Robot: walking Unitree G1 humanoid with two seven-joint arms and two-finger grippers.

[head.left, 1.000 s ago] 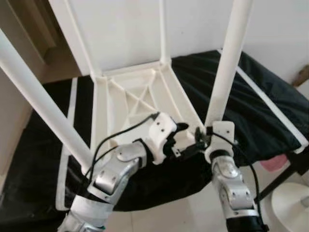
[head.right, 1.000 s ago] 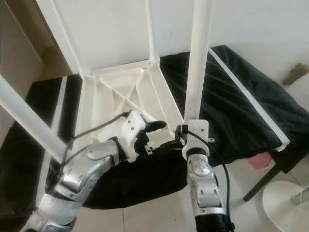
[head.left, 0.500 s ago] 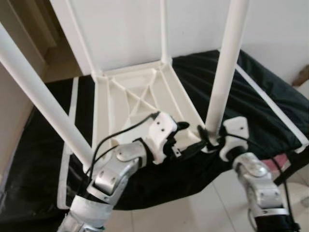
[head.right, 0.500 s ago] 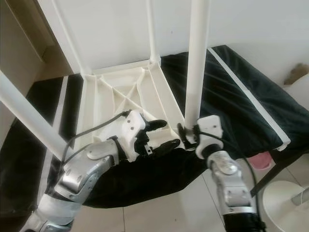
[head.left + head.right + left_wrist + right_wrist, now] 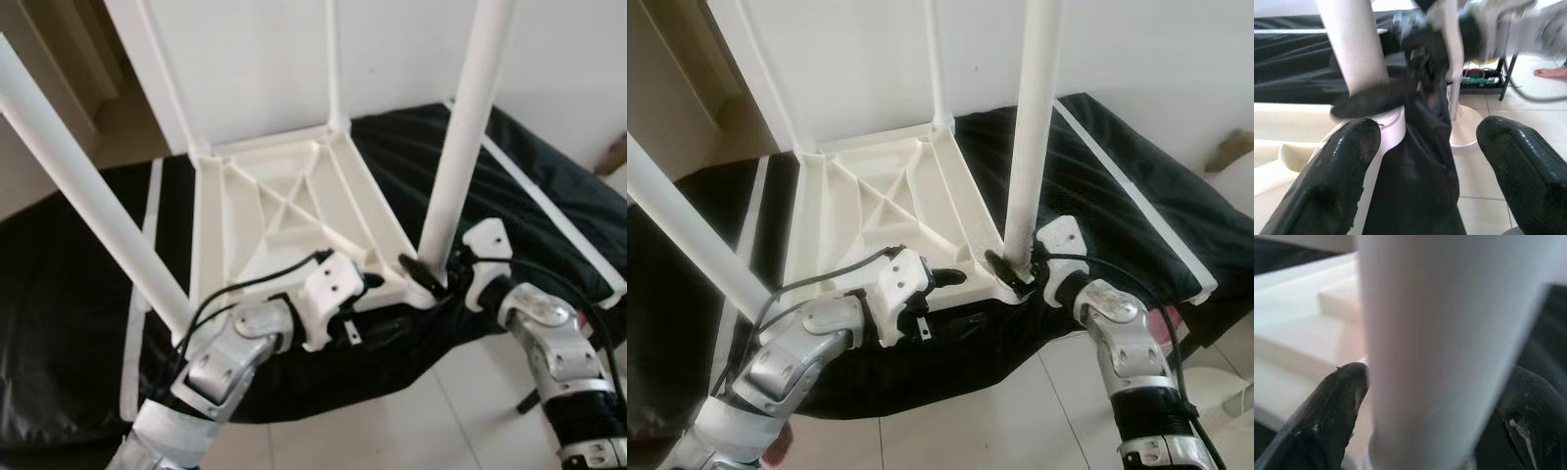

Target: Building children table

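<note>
Upturned on a black fabric-covered surface [image 5: 549, 206]: a small white moulded-plastic children's table [image 5: 284, 201], ribbed underside up, legs pointing into the air. Between the jaws of the right gripper [image 5: 1017, 268], the foot of the near white round plastic leg [image 5: 460, 157], just where it meets its corner socket; in the right wrist view one black fingertip [image 5: 1334, 406] on each flank of the tube, still open around it, contact not plain. Ahead of the left gripper [image 5: 377, 305], the near edge of the tabletop; its jaws spread wide, holding nothing (in the left wrist view, the same leg's socket just beyond one finger [image 5: 1337, 171], black cloth between the two). Off to the left gripper's outer side, another white plastic leg [image 5: 98, 186] slanting up from its corner, perhaps not seated square. Likely handling: light, stiff, hollow plastic with a smooth, slippery skin, so a round tube apt to spin or slide in a two-finger pinch. Best hold: low on the leg near the socket, where the right jaws now are, for the least leverage and a straight push or twist into the joint; top steadied at its rim or a rib, never by the thin struts. Main risk: the light table skating on the cloth under any sideways load.
</note>
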